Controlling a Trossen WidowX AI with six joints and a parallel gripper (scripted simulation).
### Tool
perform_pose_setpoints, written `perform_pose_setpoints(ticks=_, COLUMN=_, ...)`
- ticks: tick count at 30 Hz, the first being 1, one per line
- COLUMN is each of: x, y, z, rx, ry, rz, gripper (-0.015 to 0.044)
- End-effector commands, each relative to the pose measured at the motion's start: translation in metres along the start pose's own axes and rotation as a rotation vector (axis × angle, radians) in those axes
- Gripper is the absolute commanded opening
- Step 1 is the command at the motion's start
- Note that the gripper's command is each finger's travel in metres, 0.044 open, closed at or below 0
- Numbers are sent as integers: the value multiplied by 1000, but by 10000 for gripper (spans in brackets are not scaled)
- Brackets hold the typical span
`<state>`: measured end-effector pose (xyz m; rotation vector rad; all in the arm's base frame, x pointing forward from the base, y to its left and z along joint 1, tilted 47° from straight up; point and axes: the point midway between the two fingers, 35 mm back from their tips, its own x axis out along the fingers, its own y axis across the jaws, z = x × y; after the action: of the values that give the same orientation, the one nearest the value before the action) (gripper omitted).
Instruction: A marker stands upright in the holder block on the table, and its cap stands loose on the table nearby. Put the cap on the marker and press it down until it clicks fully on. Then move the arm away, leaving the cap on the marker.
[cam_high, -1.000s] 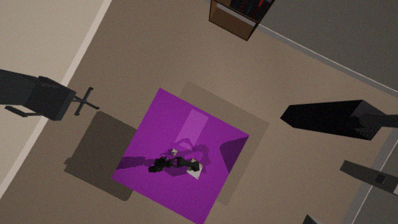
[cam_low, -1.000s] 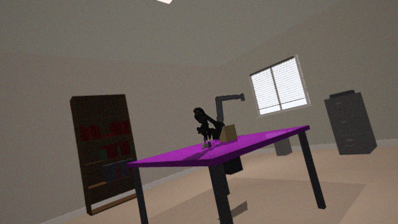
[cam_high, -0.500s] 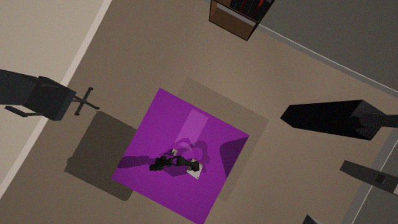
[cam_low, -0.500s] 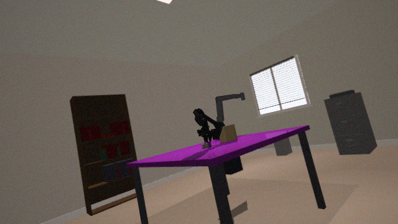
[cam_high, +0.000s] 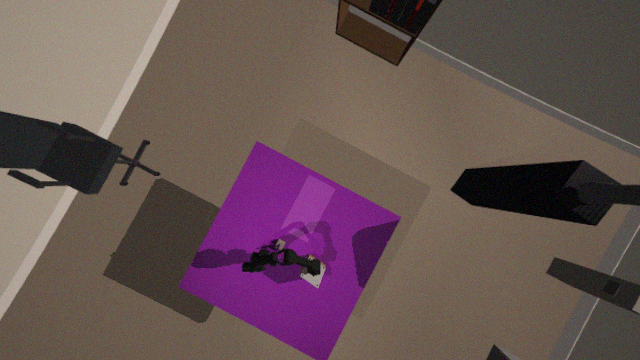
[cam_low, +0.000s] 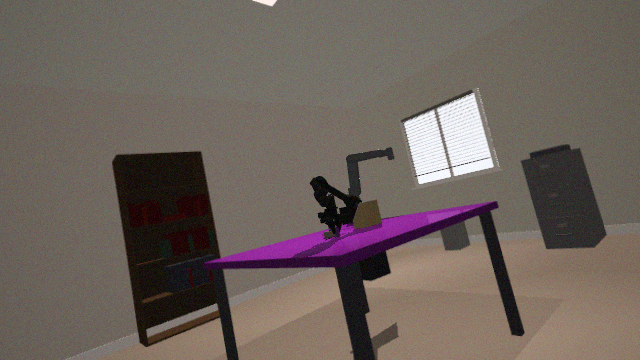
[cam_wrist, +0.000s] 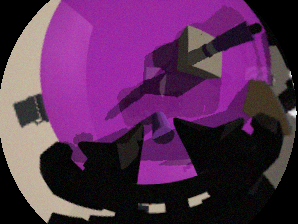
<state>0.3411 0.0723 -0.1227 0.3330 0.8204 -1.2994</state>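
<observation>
The cap (cam_wrist: 161, 125), a small dark blue cylinder, stands on the purple table (cam_high: 240, 200) (cam_low: 280, 252) (cam_wrist: 120, 45). My gripper (cam_wrist: 158, 122) (cam_low: 336, 233) is partly open and low over the table, pointing down. In the wrist view the cap shows in the gap between the fingertips, with space on both sides; whether the tips are down around it is unclear. The pale holder block (cam_wrist: 207, 65) (cam_high: 281, 244) (cam_low: 328, 234) is beyond the cap. The dark marker (cam_wrist: 231, 43) stands upright in it, uncapped as far as the wrist view shows.
A tan box (cam_low: 367, 215) (cam_wrist: 261, 103) stands near the arm's base. The arm's shadow falls across the table. A bookshelf (cam_low: 170, 250) and a filing cabinet (cam_low: 565, 200) stand away from the table.
</observation>
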Motion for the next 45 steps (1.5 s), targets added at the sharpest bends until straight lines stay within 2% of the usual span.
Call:
perform_pose_setpoints(ticks=1, x=7, y=-2, z=-1, rx=-9, ry=-5, rz=-7, gripper=231)
perform_pose_setpoints(ticks=2, x=7, y=-2, z=-1, rx=-9, ry=-5, rz=-7, gripper=231)
perform_pose_setpoints(ticks=6, x=7, y=-2, z=-2, rx=-9, ry=-5, rz=-7, gripper=126)
perform_pose_setpoints(ticks=15, x=7, y=-2, z=-2, rx=-9, ry=-5, rz=-7, gripper=66)
perform_pose_setpoints(ticks=18, x=2, y=-1, z=-2, rx=-9, ry=-4, rz=-7, gripper=0)
perform_pose_setpoints(ticks=33, x=-52, y=-1, z=-2, rx=-10, ry=-2, rz=-6, gripper=0)
perform_pose_setpoints(ticks=45, x=-68, y=-12, z=17, rx=-10, ry=-3, rz=-7, gripper=0)
